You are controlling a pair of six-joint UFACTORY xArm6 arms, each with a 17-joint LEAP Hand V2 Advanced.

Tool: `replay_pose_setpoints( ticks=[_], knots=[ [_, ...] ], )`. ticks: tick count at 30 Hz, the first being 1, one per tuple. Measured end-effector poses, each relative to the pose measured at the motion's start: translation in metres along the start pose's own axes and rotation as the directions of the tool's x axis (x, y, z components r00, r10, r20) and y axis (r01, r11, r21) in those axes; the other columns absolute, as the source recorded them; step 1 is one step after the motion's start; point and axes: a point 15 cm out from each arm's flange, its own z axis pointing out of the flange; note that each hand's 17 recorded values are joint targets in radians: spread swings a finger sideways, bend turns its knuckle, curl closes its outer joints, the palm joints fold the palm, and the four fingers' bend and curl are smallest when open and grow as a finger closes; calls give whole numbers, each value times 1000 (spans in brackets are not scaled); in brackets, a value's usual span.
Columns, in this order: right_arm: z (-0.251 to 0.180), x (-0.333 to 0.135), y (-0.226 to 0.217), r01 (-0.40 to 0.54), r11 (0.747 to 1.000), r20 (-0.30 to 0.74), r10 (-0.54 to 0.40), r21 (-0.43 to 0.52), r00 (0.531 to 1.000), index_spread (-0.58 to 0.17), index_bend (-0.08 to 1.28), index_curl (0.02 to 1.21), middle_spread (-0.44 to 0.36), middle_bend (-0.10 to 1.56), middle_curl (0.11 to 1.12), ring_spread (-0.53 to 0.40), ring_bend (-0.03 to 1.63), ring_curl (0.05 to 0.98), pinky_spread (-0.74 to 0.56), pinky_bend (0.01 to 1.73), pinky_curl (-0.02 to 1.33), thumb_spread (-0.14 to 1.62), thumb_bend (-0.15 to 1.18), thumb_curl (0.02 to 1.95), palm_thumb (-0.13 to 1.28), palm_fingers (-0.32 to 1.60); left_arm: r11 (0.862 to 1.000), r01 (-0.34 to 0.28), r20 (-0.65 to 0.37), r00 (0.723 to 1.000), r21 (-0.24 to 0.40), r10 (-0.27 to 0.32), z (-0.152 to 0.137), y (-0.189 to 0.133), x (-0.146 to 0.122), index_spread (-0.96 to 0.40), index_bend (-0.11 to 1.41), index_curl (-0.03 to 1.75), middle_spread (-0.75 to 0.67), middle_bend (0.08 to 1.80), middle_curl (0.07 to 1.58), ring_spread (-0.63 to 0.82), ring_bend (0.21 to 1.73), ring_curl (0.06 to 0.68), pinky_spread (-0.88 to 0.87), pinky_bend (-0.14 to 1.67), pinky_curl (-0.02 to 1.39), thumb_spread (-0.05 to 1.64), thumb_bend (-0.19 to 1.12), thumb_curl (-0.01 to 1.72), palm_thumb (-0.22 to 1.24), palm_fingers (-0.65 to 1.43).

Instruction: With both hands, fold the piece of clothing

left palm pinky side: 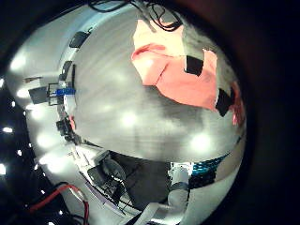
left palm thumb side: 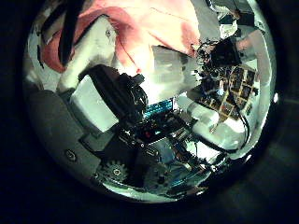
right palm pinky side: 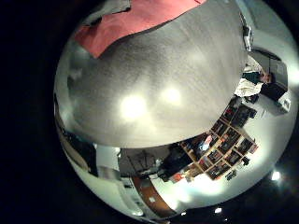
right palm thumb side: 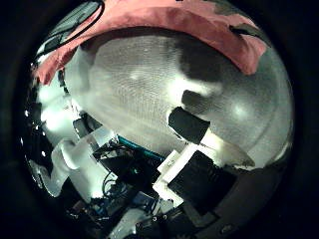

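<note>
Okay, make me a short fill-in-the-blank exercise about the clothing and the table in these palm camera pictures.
1. The piece of clothing lies on the ____.
2. In every palm view the hands are ____ the garment, not holding it.
3. The tabletop beside the clothing looks ____ in colour.

Missing words: table; off; grey
</note>
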Motion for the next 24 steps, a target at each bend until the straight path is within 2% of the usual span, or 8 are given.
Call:
replay_pose_setpoints(
  ticks=[8, 10, 12, 19, 24],
  knots=[
    [4, 17, -10, -44, 999, -83, 45, 6, 996, -374, 248, 419, -253, 604, 584, -316, 979, 499, -429, 847, 267, 1044, -7, 399, 691, 953, 1000, 1, -5, 1000, 12, -1, -10, 1, 0, -563, 601, 1131, -475, 1071, 983, -482, 1223, 556, -593, 595, 755, 1450, -4, 284, 642, 697],
    [4, 17, -10, -44, 999, -83, 45, 8, 996, -408, 294, 456, -272, 658, 620, -320, 983, 516, -460, 886, 290, 1039, -7, 410, 729, 1034, 1000, 2, -5, 1000, 13, -2, -11, 1, 0, -564, 599, 1135, -475, 1071, 984, -482, 1224, 556, -596, 588, 765, 1450, -4, 285, 642, 697],
    [3, 18, -10, -43, 999, -84, 43, 9, 996, -430, 404, 523, -283, 722, 661, -314, 998, 542, -461, 930, 326, 1034, -7, 422, 761, 1154, 1000, 2, -5, 1000, 15, -2, -12, 1, 0, -564, 597, 1138, -474, 1070, 985, -481, 1224, 555, -599, 581, 775, 1454, -3, 286, 646, 697],
    [1, 18, -10, -36, 999, -85, 37, 14, 996, -436, 700, 700, -280, 915, 774, -300, 1090, 616, -399, 1099, 440, 1027, 16, 474, 929, 1203, 1000, 3, -7, 1000, 22, -3, -19, 1, 0, -566, 588, 1148, -474, 1066, 987, -479, 1229, 555, -610, 556, 808, 1457, -4, 288, 648, 701],
    [-6, 18, -7, -34, 999, -86, 36, 30, 996, -412, 799, 781, -255, 998, 826, -287, 1170, 663, -356, 1180, 510, 1057, -20, 488, 934, 1116, 1000, 2, -7, 1000, -6, -2, -15, 7, -1, -570, 572, 1148, -477, 1059, 985, -479, 1227, 554, -620, 545, 832, 1453, -6, 290, 640, 690]
  ],
)
